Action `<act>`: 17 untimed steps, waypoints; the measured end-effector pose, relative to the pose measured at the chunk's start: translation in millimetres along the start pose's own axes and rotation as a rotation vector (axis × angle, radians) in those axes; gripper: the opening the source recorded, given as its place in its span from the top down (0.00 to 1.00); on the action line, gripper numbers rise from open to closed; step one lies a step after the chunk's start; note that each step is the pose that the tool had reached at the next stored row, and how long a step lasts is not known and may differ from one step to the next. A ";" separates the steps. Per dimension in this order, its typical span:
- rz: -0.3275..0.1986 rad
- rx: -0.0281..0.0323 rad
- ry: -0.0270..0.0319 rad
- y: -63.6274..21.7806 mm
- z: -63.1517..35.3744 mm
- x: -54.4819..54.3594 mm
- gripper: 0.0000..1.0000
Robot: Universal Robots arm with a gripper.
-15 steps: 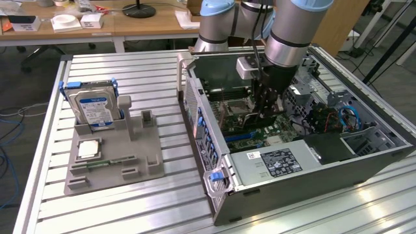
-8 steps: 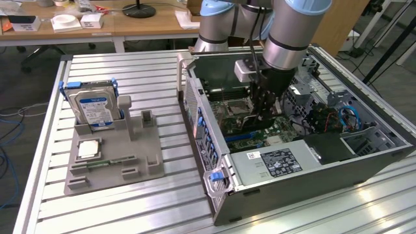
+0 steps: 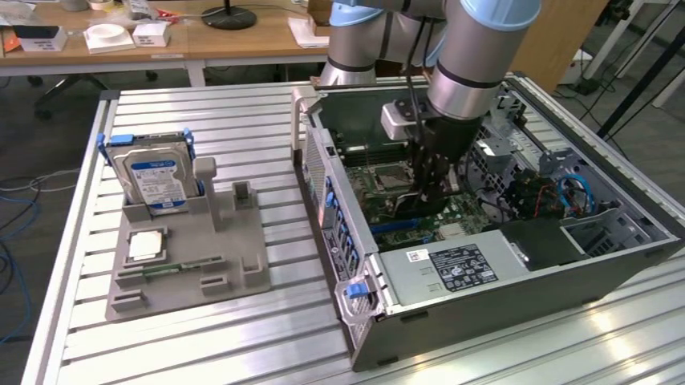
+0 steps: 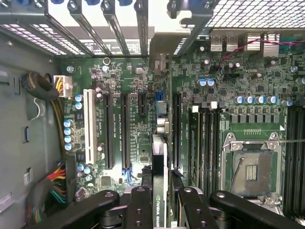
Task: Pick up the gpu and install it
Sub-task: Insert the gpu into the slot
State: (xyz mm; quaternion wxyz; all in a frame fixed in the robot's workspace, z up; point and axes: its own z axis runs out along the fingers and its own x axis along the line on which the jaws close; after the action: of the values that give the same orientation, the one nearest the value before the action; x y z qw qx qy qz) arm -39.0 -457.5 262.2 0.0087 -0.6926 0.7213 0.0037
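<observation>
The gpu (image 4: 160, 164) is a thin dark card seen edge-on in the wrist view, with a green-lettered label near my fingers (image 4: 139, 206). My gripper (image 4: 161, 195) is shut on it, one finger on each face. The card stands upright over the green motherboard (image 4: 138, 95), in line with the long black expansion slots (image 4: 125, 129), and its silver bracket end points toward the case's rear slot openings. In the exterior view my gripper (image 3: 431, 202) reaches down into the open computer case (image 3: 332, 200), with the dark card (image 3: 412, 218) just above the board.
A grey fixture (image 3: 230, 265) at the exterior view's left holds a silver hard drive (image 3: 156, 172), a processor (image 3: 146, 245) and a memory stick (image 3: 172, 270). Inside the case sit the power supply (image 3: 455, 265), cable bundles (image 4: 47, 186), a white slot (image 4: 88, 126) and the processor socket (image 4: 250, 167).
</observation>
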 end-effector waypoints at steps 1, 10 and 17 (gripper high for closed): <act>0.000 -0.0003 0.0002 0.7 0.5 0.1 0.74; 0.000 -0.0019 0.0004 8.5 3.4 0.5 0.74; 0.000 -0.0019 0.0004 13.1 3.9 1.2 0.74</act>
State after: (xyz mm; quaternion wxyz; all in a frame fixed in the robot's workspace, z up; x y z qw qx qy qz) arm -52.1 -458.1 258.2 0.0079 -0.6927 0.7212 0.0042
